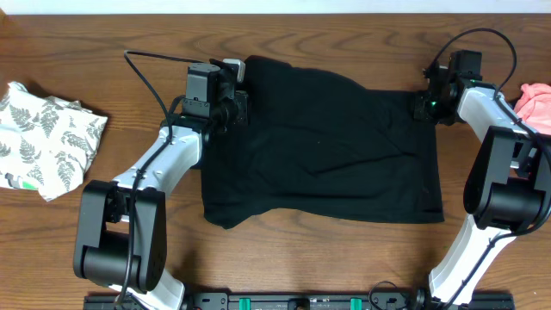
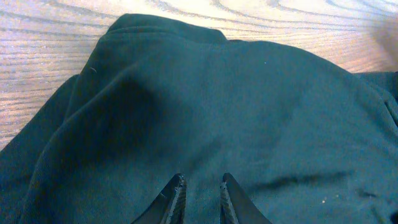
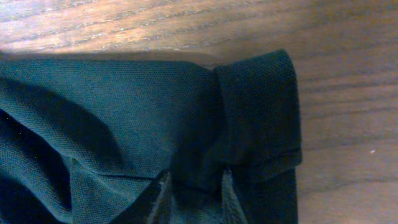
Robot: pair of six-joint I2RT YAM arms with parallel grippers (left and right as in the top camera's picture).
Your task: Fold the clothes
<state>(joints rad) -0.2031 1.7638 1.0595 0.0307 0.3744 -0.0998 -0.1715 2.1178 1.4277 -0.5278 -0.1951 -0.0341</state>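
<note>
A large black garment (image 1: pixel 318 151) lies spread across the middle of the table, its lower left edge rumpled. My left gripper (image 1: pixel 234 96) is at its far left corner. In the left wrist view the narrow-set fingertips of the left gripper (image 2: pixel 202 180) stand slightly apart above the dark cloth (image 2: pixel 217 93). My right gripper (image 1: pixel 426 103) is at the far right corner. Its jaws (image 3: pixel 196 177) stand apart over a folded hem (image 3: pixel 261 106), with cloth lying loose between them. A white fern-print piece (image 1: pixel 47 138) sits crumpled at the left. A pink piece (image 1: pixel 535 102) shows at the right edge.
Bare wooden table (image 1: pixel 344 258) runs along the front and behind the black garment. The arms' bases and a mounting rail (image 1: pixel 301 301) line the near edge.
</note>
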